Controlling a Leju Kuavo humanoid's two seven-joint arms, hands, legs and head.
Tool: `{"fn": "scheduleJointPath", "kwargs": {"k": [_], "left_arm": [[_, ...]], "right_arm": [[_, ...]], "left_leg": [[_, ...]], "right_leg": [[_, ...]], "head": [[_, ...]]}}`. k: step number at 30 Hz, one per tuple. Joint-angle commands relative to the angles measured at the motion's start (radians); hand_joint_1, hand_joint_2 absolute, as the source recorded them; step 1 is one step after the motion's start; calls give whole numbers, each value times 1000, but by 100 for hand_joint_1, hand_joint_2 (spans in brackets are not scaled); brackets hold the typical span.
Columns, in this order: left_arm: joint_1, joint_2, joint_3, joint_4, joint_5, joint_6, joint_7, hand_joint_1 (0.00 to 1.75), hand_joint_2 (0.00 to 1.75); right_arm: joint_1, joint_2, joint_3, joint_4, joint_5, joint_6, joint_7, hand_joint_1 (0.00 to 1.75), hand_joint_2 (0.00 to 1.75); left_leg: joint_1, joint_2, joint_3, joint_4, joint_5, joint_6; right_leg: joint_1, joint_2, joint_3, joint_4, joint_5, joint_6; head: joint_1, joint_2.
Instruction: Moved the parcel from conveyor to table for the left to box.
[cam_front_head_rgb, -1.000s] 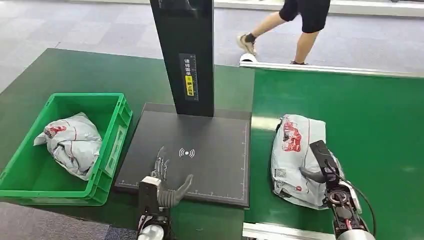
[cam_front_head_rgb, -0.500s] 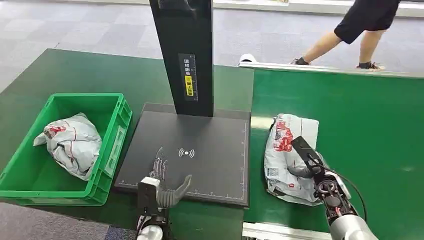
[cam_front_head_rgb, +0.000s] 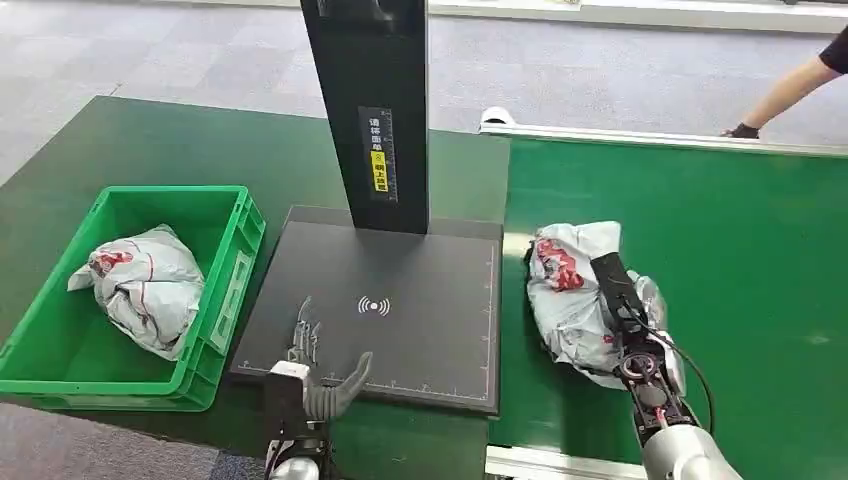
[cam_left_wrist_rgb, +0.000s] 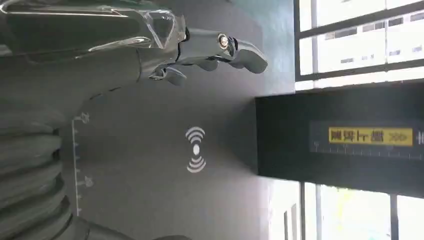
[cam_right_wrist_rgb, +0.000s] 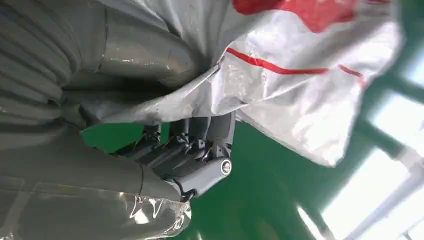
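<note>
- The parcel (cam_front_head_rgb: 572, 295) is a grey poly mailer with red print, and it's being lifted off the green conveyor (cam_front_head_rgb: 740, 260), right next to the edge of the black scanner pad (cam_front_head_rgb: 400, 300). It hasn't reached the table side yet.
- Our right hand (cam_front_head_rgb: 625, 305) is on top of the parcel. In the right wrist view the fingers (cam_right_wrist_rgb: 200, 132) are curled under a fold of the bag, with the thumb over the top, so we'd say it's gripping the parcel.
- Our left hand (cam_front_head_rgb: 318, 362) hovers at the near edge of the pad, fingers spread, holding nothing.
- Handling-wise, we'd guess it's soft, floppy and light. The film is crinkled and shiny, so probably slippery. We'd bunch up a good fold near the middle, not pinch a loose corner that could slide out.
- The head view gives us the layout, including the green crate (cam_front_head_rgb: 60, 330) with another bagged parcel (cam_front_head_rgb: 140, 285) already in it. It can't show us the actual grip, though; that's where the right wrist view helps.
- The left wrist view shows the pad's wireless symbol (cam_left_wrist_rgb: 196, 149), and the pad is bare there.
</note>
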Motion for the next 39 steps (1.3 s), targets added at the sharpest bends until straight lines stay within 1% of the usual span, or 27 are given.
{"fn": "scheduleJointPath", "kwargs": {"k": [1,2,3,4,5,6,7,8,9,10,11,12,13,15,17,18,19,20,22,23,25,31,35,36,37,39], "left_arm": [[76,74,45,-167,-30,31,3,0,175],[82,80,51,-192,-35,32,3,0,175],[101,100,67,-257,-57,37,3,0,175],[106,109,79,-265,-52,25,3,0,175],[117,116,94,-304,-64,23,3,0,175],[130,126,106,-349,-85,22,3,0,175],[138,130,117,-360,-83,14,3,0,175],[140,132,122,-375,-87,5,3,0,175],[144,138,139,-408,-110,-9,3,0,175],[142,137,145,-410,-110,-10,3,0,175],[139,141,152,-427,-134,-18,3,0,175],[132,147,162,-450,-157,-19,3,0,175],[127,145,183,-472,-157,-27,6,0,175],[111,132,215,-498,-141,-45,10,0,175],[90,124,243,-527,-121,-63,23,0,175],[75,122,254,-534,-123,-59,25,0,175],[63,121,259,-539,-123,-63,34,0,175],[61,122,259,-540,-124,-65,35,0,175],[45,118,265,-546,-134,-57,45,0,175],[45,117,265,-548,-135,-57,47,0,175],[55,107,271,-564,-139,-57,56,0,175],[67,86,273,-586,-164,-69,79,0,175],[59,83,271,-577,-174,-76,90,0,175],[55,82,269,-570,-175,-82,96,0,175],[55,80,268,-567,-177,-84,99,0,175],[58,78,268,-566,-178,-85,100,0,175]], "right_arm": [[263,81,-72,-646,-200,-169,-176,175,175],[287,82,-70,-692,-216,-174,-176,175,175],[345,96,-73,-793,-289,-169,-212,175,175],[377,96,-67,-836,-293,-170,-211,175,175],[403,106,-66,-874,-318,-160,-210,175,175],[430,121,-58,-914,-348,-125,-216,175,175],[446,134,-53,-932,-347,-128,-214,175,175],[449,137,-44,-938,-355,-108,-217,175,175],[454,150,-11,-943,-342,-54,-202,175,175],[451,157,-3,-940,-335,-54,-200,175,175],[445,154,32,-929,-336,4,-180,175,175],[440,155,75,-914,-350,92,-163,175,175],[433,174,100,-892,-348,112,-162,175,175],[420,180,152,-844,-354,170,-155,175,175],[387,203,209,-752,-348,201,-154,175,175],[362,218,235,-693,-361,243,-127,175,175],[340,235,252,-641,-361,237,-137,175,175],[338,237,255,-638,-360,236,-137,175,175],[294,261,298,-553,-351,282,-105,175,175],[289,266,302,-545,-349,283,-105,175,175],[265,277,333,-497,-331,317,-83,175,175],[213,278,368,-421,-304,329,-58,175,175],[196,273,373,-395,-300,333,-46,175,175],[186,269,376,-377,-294,333,-30,52,175],[178,271,375,-365,-283,325,-16,0,175],[174,272,376,-358,-274,318,-13,0,175]], "left_leg": [[0,1,0,-1,0,0],[0,0,0,-1,0,0],[0,-1,-1,0,0,0],[1,-2,-2,-1,0,-1],[1,-2,-2,0,0,-1],[1,-3,-2,-1,0,-1],[0,-2,-2,-1,-1,-1],[1,-1,-1,-1,-1,-1],[1,-1,-2,-1,-1,-1],[1,0,-2,-1,-1,-1],[1,1,-2,-1,-1,-1],[1,3,-2,-1,-1,-1],[2,4,-2,-1,0,-1],[2,5,-2,-1,0,-1],[2,3,-1,-1,1,-1],[3,5,-2,-3,2,-1],[2,3,0,-1,1,-2],[2,5,0,-2,2,-2],[3,4,0,-2,2,-2],[3,5,0,-2,2,-2],[2,4,0,-2,2,-2],[3,2,0,-3,3,-1],[2,2,-1,-2,2,-1],[2,1,-1,-2,3,-1],[2,0,-1,-2,2,-1],[2,1,-1,-2,2,-1]], "right_leg": [[1,1,0,-1,0,-1],[1,1,-1,-1,0,-1],[0,0,-1,0,0,-1],[1,-1,-1,-1,-1,-1],[1,-2,-1,0,-1,-1],[1,-1,-2,0,-1,-1],[0,-1,-2,0,-1,-1],[1,0,-2,0,-1,-2],[1,0,-2,0,-1,-2],[1,0,-2,0,-1,-1],[1,1,-3,1,0,-1],[1,3,-3,0,0,-2],[2,3,-3,-1,1,-2],[2,4,-3,0,1,-2],[2,3,-2,0,1,-1],[3,4,-3,-2,3,-2],[2,2,-2,0,1,-2],[3,4,-2,-1,2,-2],[3,3,-1,-1,1,-2],[3,5,-1,-2,2,-2],[3,3,-1,-1,1,-2],[3,1,0,-3,2,-1],[2,2,-1,-1,1,-1],[2,1,-1,-1,1,-1],[2,0,0,-1,1,-1],[2,1,-1,-1,1,-1]], "head": [[0,0],[0,0],[0,0],[0,0],[0,0],[0,0],[0,0],[0,0],[0,0],[0,0],[0,0],[0,0],[0,0],[0,0],[0,0],[0,0],[0,0],[0,0],[0,0],[0,0],[0,0],[0,0],[0,0],[0,0],[0,0],[0,0]]}}
